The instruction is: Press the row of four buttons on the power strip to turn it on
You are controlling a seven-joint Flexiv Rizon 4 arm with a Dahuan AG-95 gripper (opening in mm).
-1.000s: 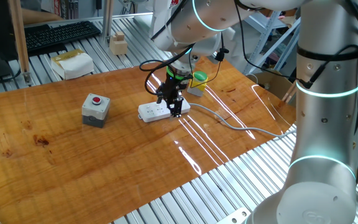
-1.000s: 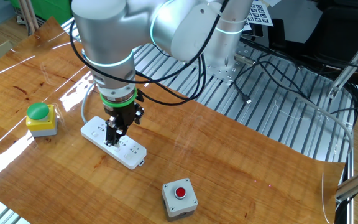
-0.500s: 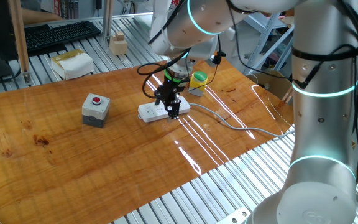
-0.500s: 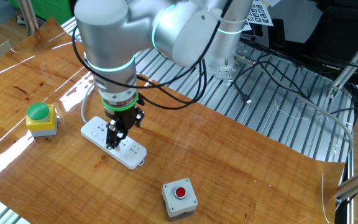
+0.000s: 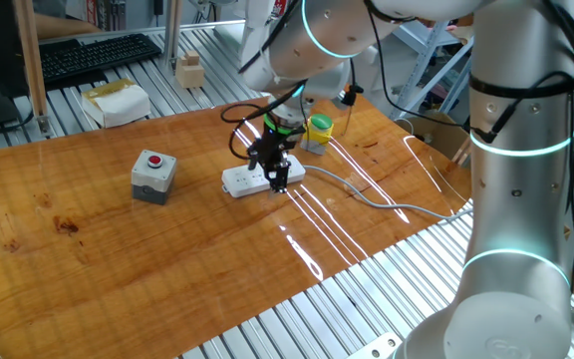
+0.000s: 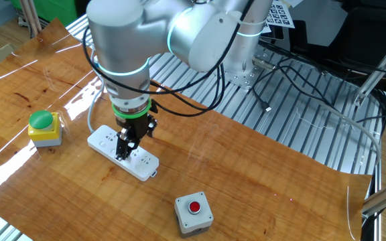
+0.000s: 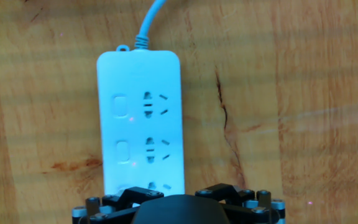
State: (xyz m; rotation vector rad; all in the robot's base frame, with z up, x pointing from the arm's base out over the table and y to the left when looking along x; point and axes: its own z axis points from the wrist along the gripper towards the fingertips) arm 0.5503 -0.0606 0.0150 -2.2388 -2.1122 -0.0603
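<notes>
- The power strip (image 6: 123, 154) lies flat on the wooden tabletop (image 5: 167, 259), roughly mid-table, with its grey cable (image 5: 367, 194) trailing off toward the arm's base side.
- In the hand view the four buttons (image 7: 122, 127) run in a line down the strip's left side, beside the sockets; only two show clearly, and the others are hidden by the hand's body at the bottom edge.
- The hand (image 6: 122, 150) hangs straight down over the strip, close to its top face or on it; I can't tell which. Its fingers are spread wide and grasp nothing.
- To do this step well, I'd say one fingertip should land squarely on a switch, not on the socket holes next to it, push straight down, lift clear, then shift along the row.
- A sideways shove could slide the light strip across the smooth wood.
- The grey box with a red button (image 5: 152, 175) sits well apart, and the yellow box with a green button (image 6: 43, 127) stands near the cable end; neither blocks the row.
</notes>
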